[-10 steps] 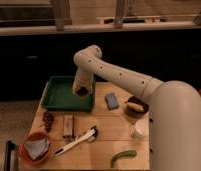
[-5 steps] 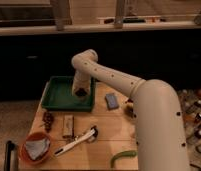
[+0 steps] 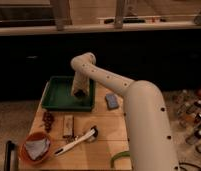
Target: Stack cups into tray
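Seemingly placing step; gripper (image 3: 79, 93) above tray (image 3: 58, 104), right half, on bench (image 3: 104, 142); gripper apart or clamped: cannot tell; cups not made out, perhaps hidden beneath; next move likely calls for straight lift.

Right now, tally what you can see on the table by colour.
Green: 2, the tray and a curved piece
Orange: 1, the bowl with a cloth
Brown: 2, a bar and a dark cluster
Blue-grey: 1, a flat pad
White: 1, a long tool
Total: 7. The gripper is over the tray.
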`<control>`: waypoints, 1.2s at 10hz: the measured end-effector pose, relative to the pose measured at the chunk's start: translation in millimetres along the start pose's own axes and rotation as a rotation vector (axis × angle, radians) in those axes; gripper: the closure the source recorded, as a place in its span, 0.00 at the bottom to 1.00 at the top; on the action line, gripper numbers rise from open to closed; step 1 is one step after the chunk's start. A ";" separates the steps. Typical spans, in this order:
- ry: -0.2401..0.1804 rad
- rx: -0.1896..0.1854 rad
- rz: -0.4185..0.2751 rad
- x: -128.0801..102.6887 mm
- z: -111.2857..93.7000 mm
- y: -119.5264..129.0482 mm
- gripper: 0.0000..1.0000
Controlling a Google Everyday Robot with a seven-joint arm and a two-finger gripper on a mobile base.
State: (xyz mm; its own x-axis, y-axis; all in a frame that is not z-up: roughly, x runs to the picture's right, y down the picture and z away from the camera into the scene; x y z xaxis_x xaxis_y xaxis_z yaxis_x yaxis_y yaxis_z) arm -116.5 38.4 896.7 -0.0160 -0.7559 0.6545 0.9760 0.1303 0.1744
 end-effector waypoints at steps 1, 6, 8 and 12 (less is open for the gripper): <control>-0.008 0.005 0.003 0.7 1.9 -1.2 0.61; -0.029 0.022 0.014 2.9 3.8 -3.7 0.20; -0.033 0.024 0.014 3.6 2.4 -5.6 0.20; -0.042 0.026 0.013 4.0 0.4 -8.2 0.20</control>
State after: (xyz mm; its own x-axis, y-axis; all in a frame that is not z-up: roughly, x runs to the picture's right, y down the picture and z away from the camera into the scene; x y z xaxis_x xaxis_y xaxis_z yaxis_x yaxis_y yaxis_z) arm -124.7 34.6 898.2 -0.0131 -0.7266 0.6869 0.9701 0.1572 0.1848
